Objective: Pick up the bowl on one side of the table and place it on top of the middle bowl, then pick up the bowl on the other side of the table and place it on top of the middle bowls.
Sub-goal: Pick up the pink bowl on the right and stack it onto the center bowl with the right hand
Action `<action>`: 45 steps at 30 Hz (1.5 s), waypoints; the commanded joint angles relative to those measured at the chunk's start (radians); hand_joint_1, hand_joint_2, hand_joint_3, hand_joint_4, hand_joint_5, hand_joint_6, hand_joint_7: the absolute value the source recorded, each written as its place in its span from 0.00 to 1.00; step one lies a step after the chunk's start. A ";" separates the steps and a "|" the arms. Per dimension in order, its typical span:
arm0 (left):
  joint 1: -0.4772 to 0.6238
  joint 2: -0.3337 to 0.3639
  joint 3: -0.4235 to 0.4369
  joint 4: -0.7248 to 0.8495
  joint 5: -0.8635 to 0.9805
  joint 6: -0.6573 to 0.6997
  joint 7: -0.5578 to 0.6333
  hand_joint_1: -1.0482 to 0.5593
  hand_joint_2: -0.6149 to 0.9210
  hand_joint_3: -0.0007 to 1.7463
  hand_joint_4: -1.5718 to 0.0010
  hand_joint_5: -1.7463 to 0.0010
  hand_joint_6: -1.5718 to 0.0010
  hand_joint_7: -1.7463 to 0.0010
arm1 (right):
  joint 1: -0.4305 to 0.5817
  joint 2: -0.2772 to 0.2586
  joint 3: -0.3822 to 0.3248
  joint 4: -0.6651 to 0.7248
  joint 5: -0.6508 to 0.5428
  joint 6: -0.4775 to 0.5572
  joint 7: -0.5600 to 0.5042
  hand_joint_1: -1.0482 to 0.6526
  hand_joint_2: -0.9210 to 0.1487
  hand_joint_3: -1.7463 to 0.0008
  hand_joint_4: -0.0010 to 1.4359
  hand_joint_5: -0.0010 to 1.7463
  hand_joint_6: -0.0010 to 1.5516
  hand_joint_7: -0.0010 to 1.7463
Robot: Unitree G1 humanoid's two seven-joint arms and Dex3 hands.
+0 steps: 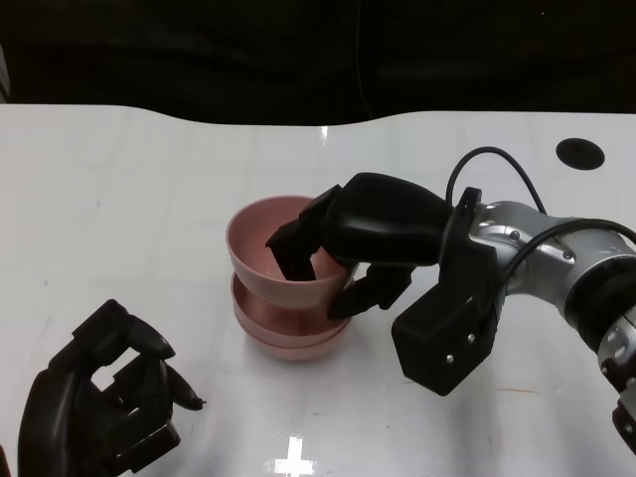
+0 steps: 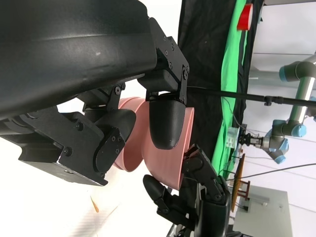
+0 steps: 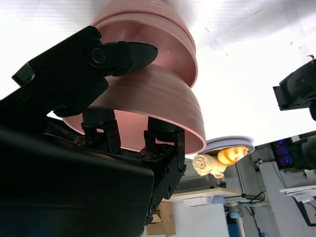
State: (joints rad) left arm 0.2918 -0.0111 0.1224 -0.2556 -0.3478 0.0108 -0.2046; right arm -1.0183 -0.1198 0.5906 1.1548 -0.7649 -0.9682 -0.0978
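My right hand (image 1: 343, 248) pinches the rim of the top pink bowl (image 1: 273, 253), fingers inside, thumb outside, seating it on the stacked bowls (image 1: 288, 333) at mid-table. It looks light, rigid, smooth plastic, likely slippery; the rim seems the best hold. My left hand (image 1: 99, 402) rests loosely curled, holding nothing.

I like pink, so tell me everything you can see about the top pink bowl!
The top pink bowl is smooth, rounded and matte, like plastic. It is held upright, a little tilted, over the stack of pink bowls mid-table. The robot's black right hand grips its near rim, fingers inside, thumb outside. It looks empty apart from them.
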 commanded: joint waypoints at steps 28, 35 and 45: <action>0.019 -0.004 -0.007 -0.036 0.010 0.015 0.017 0.69 0.85 0.72 0.58 0.00 0.66 0.00 | 0.010 0.023 0.083 0.045 -0.036 0.027 -0.073 0.49 0.05 0.76 0.57 1.00 0.47 0.93; 0.021 -0.004 -0.011 -0.046 0.013 0.029 0.030 0.68 0.85 0.71 0.59 0.00 0.66 0.00 | 0.024 0.037 0.089 0.053 -0.037 0.035 -0.081 0.51 0.08 0.77 0.57 0.99 0.48 0.89; 0.018 -0.002 -0.013 -0.029 0.015 0.013 0.016 0.68 0.85 0.71 0.59 0.00 0.66 0.00 | 0.019 0.044 0.115 0.061 -0.052 0.045 -0.104 0.54 0.09 0.80 0.56 0.98 0.47 0.86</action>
State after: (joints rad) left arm 0.3024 -0.0192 0.1077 -0.2896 -0.3327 0.0343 -0.1837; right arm -0.9989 -0.0785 0.7024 1.2085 -0.8142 -0.9289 -0.1917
